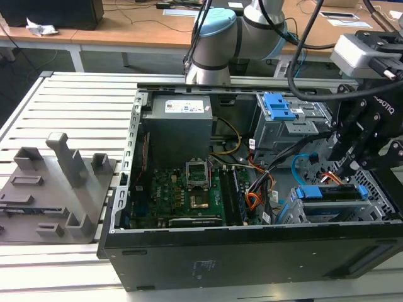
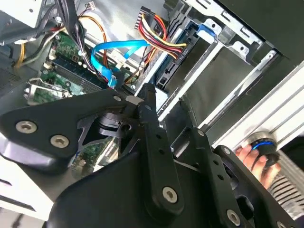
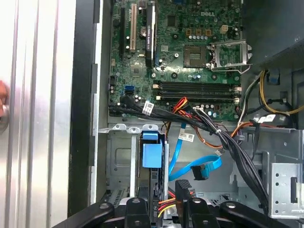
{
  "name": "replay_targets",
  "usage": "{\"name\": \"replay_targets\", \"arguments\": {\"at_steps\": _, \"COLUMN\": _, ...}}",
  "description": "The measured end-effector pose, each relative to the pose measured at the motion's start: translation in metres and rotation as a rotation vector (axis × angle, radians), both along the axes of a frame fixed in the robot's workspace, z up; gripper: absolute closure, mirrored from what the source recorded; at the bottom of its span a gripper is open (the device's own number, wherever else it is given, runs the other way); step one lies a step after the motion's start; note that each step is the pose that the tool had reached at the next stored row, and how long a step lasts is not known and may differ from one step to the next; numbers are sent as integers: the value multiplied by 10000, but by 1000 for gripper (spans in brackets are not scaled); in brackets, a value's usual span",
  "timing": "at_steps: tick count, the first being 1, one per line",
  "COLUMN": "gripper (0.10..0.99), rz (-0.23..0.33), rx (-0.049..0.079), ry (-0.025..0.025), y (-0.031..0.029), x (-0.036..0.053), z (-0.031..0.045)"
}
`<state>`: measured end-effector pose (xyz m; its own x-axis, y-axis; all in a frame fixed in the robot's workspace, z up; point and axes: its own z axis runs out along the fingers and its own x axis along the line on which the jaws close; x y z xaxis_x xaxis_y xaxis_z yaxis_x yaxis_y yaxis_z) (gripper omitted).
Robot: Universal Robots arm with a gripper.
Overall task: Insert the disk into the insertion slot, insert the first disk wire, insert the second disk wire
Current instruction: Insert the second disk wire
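Observation:
The disk (image 1: pixel 330 194), silver in a blue carrier (image 3: pixel 152 155), sits inside the insertion slot (image 1: pixel 380 196), a low perforated grey cage at the exterior view's right. The first disk wire (image 2: pixel 156 34), a red, yellow and black bundle, ends in a black plug against the disk's edge. The second disk wire (image 3: pixel 190 164), a light-blue cable, loops beside it (image 1: pixel 302 162), and its dark end connector (image 3: pixel 200 174) lies loose. My gripper (image 2: pixel 142 98) hangs just above the disk's end (image 1: pixel 350 168), fingers part open, close to that loose connector (image 3: pixel 183 190). Nothing shows between the pads.
The open case holds a green motherboard (image 1: pixel 189 189), a grey power supply (image 1: pixel 176 126) and a taller grey bay with a blue latch (image 1: pixel 277 107). Black cable bundles (image 3: pixel 228 142) cross near the cage. A person's hand (image 2: pixel 247 154) rests on a knob outside the case. Grey fixtures (image 1: pixel 56 182) stand on the table.

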<state>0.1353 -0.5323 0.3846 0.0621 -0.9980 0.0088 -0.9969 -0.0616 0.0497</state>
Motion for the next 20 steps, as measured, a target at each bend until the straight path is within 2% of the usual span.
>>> {"name": "replay_targets", "arguments": {"at_steps": 2, "gripper": 725, "rz": 1237, "rx": 0, "ry": 0, "y": 0, "x": 0, "z": 0}}
{"name": "replay_targets", "arguments": {"at_steps": 3, "gripper": 725, "rz": 1601, "rx": 0, "ry": 0, "y": 0, "x": 0, "z": 0}}
{"name": "replay_targets", "arguments": {"at_steps": 8, "gripper": 725, "rz": 1649, "rx": 0, "ry": 0, "y": 13, "x": 0, "z": 0}}
{"name": "replay_targets", "arguments": {"at_steps": 10, "gripper": 725, "rz": 1649, "rx": 0, "ry": 0, "y": 46, "x": -1, "z": 0}}
{"name": "replay_targets", "arguments": {"at_steps": 13, "gripper": 725, "rz": 1650, "rx": 1, "ry": 0, "y": 153, "x": -1, "z": 0}}
{"name": "replay_targets", "arguments": {"at_steps": 15, "gripper": 725, "rz": 1651, "rx": 1, "ry": 0, "y": 188, "x": -1, "z": 0}}
{"name": "replay_targets", "arguments": {"at_steps": 17, "gripper": 725, "rz": 1659, "rx": 0, "ry": 1, "y": 195, "x": -23, "z": 0}}
{"name": "replay_targets", "arguments": {"at_steps": 20, "gripper": 725, "rz": 1686, "rx": 0, "ry": 0, "y": 201, "x": -105, "z": -2}}
